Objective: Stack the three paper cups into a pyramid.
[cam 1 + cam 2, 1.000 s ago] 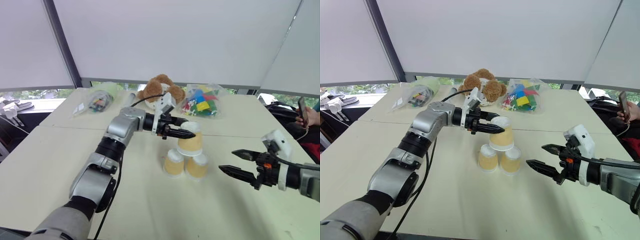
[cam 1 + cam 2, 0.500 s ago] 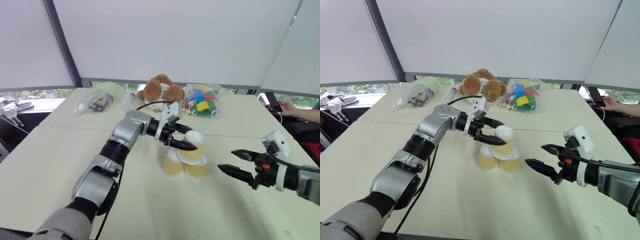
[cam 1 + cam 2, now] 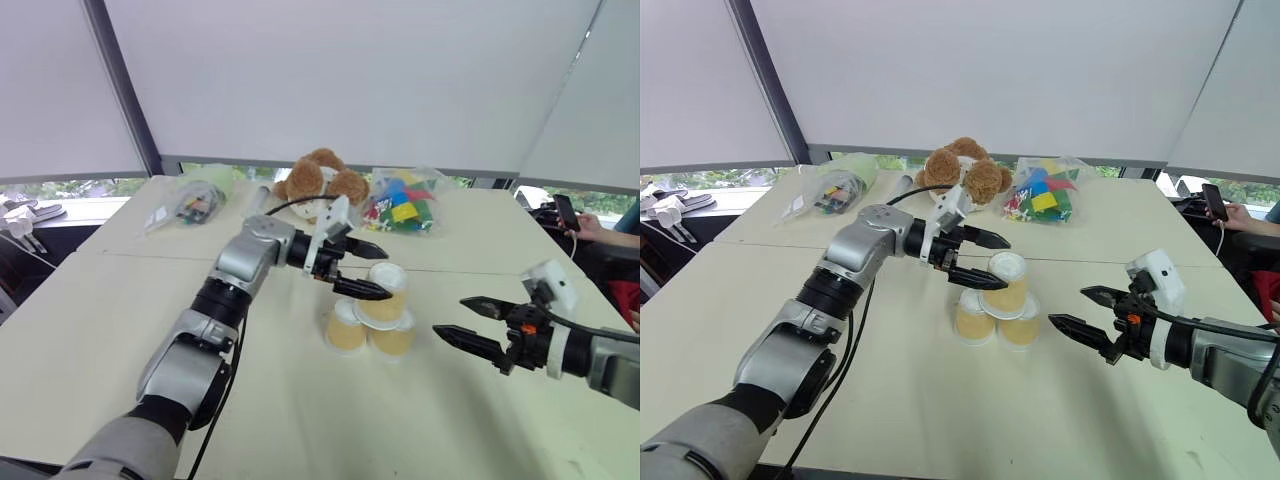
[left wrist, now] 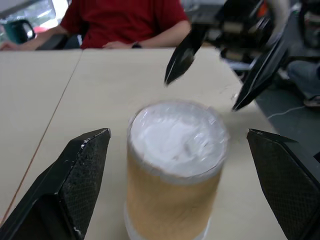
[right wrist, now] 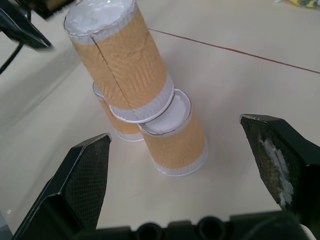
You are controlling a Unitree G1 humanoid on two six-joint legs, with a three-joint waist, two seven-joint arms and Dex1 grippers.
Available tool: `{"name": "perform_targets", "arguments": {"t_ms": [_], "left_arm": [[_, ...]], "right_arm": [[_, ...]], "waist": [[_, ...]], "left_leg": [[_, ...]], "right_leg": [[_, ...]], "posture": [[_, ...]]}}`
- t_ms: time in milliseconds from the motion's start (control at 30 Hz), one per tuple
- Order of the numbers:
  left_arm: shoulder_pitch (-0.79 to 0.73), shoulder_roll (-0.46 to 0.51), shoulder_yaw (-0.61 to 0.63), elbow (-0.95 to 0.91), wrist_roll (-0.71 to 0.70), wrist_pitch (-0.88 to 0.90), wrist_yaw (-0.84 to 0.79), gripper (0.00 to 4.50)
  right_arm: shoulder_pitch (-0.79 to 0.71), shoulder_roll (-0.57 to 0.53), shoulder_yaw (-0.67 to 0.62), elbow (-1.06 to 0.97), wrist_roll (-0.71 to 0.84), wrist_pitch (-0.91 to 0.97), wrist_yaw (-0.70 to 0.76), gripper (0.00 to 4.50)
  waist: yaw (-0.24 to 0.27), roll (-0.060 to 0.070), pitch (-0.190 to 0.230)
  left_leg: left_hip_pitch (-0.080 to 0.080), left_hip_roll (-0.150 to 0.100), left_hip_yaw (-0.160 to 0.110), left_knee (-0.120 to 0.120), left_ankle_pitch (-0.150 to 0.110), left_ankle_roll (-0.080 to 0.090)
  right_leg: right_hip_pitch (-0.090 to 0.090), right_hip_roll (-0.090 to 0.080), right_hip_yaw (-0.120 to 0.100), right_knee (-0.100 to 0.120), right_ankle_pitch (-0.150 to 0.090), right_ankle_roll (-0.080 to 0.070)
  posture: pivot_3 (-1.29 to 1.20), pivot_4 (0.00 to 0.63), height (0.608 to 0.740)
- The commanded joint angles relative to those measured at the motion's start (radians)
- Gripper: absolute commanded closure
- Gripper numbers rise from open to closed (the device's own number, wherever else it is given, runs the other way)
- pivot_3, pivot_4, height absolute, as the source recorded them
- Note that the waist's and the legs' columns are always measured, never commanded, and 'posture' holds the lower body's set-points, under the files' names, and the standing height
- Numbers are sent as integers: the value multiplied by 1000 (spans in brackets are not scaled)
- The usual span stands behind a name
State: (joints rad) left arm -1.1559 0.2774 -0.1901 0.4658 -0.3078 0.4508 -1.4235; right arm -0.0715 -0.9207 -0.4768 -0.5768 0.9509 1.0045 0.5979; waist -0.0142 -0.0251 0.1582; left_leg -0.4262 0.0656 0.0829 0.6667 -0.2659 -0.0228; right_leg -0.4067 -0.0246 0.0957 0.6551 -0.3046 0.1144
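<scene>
Since a second ago, the left gripper (image 3: 358, 268) has let go of the top cup (image 3: 383, 293) and spread its two black fingers wide; they now stand apart on either side of the cup's upper end without touching it. The cup has come down and sits upside down across the two base cups, leaning a little.

There are three paper cups in all, tan-sided with white ends, standing in the middle of the pale table (image 3: 120, 330). The two base cups, the left one (image 3: 346, 326) and the right one (image 3: 395, 335), stand just beside each other.

The right gripper (image 3: 475, 325) hovers to the right of the stack, near it but apart, its two fingers also spread wide with nothing between them.

The head views show the far side of the table: one brown plush toy (image 3: 318, 180), one clear bag of coloured blocks (image 3: 402, 205) to its right, and one bag of small items (image 3: 190, 200) to its left.

The left wrist view looks over the top cup's white end to the right gripper's fingers beyond, and to a person in a red shirt (image 4: 125, 22) seated at the table. The right wrist view shows the top cup's rim resting on both base cups.
</scene>
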Motion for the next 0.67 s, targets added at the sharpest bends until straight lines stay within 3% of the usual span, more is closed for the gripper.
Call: {"name": "perform_targets", "arguments": {"t_ms": [33,200,300,433,533,667], "left_arm": [[-43,55,97,-71,-87,82,6,35],[9,183,232,-124,-135,195,153,35],[152,281,290,-189,-112,244,261,35],[476,383,350,-397,-104,312,388,35],[645,394,398,-548,-146,377,464,35],[878,329,471,-783,-195,433,607,35]], "right_arm": [[-21,-1,-8,23,-14,-40,15,0],[-13,-12,-29,94,-47,-81,56,0],[1,-31,-16,166,-103,-119,99,0],[1,-45,28,246,-171,-167,151,0],[-18,-39,53,288,-199,-193,175,0],[-67,-15,122,384,-268,-262,198,0]], "waist": [[1,0,0],[-2,0,0],[0,3,-2],[-4,3,-2],[3,2,-1],[9,1,-1]], "left_leg": [[0,0,0,0,0,0],[1,0,0,0,0,0],[1,0,-1,0,0,0],[3,1,1,0,1,-1],[3,1,1,1,1,-2],[3,0,0,2,2,-3]], "right_leg": [[0,0,0,0,0,0],[0,0,0,2,0,0],[0,0,0,3,0,1],[1,-1,0,5,0,1],[0,-1,0,7,0,1],[3,-2,0,7,-1,0]], "posture": [[0,150,740],[0,150,740],[0,150,740],[0,150,740],[0,150,740],[0,150,740]]}}
